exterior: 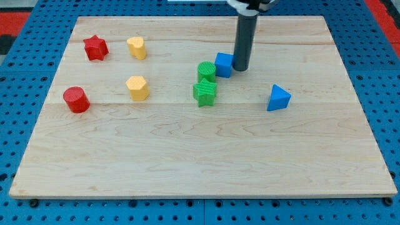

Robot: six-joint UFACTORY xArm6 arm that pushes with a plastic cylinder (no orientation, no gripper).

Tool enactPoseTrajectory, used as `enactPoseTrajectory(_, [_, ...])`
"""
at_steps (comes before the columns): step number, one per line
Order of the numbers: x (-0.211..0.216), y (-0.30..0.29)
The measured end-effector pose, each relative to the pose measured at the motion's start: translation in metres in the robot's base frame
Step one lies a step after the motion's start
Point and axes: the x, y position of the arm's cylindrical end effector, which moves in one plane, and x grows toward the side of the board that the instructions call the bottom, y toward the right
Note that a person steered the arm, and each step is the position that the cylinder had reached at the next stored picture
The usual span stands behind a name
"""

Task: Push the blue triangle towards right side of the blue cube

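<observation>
The blue triangle (278, 98) lies on the wooden board (200, 156) right of centre. The blue cube (223, 64) sits up and to the left of it, touching a green cylinder (207, 70). My tip (240, 68) rests on the board right beside the blue cube's right side, touching or nearly touching it. The tip is up and to the left of the blue triangle, about a block's width or more away from it.
A green star (205, 92) sits just below the green cylinder. On the view's left are a red star (95, 47), a yellow block (136, 47), a yellow hexagonal block (137, 87) and a red cylinder (76, 99). Blue pegboard surrounds the board.
</observation>
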Motion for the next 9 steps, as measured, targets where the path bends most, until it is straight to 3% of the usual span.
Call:
enactPoseTrajectory(1, [0.006,0.010])
enactPoseTrajectory(3, [0.026,0.158])
enactPoseTrajectory(4, [0.075,0.187])
enactPoseTrajectory(5, [0.109,0.159])
enactPoseTrajectory(7, [0.090,-0.001])
enactPoseTrajectory(8, [0.082,-0.043])
enactPoseTrajectory(9, [0.105,-0.030])
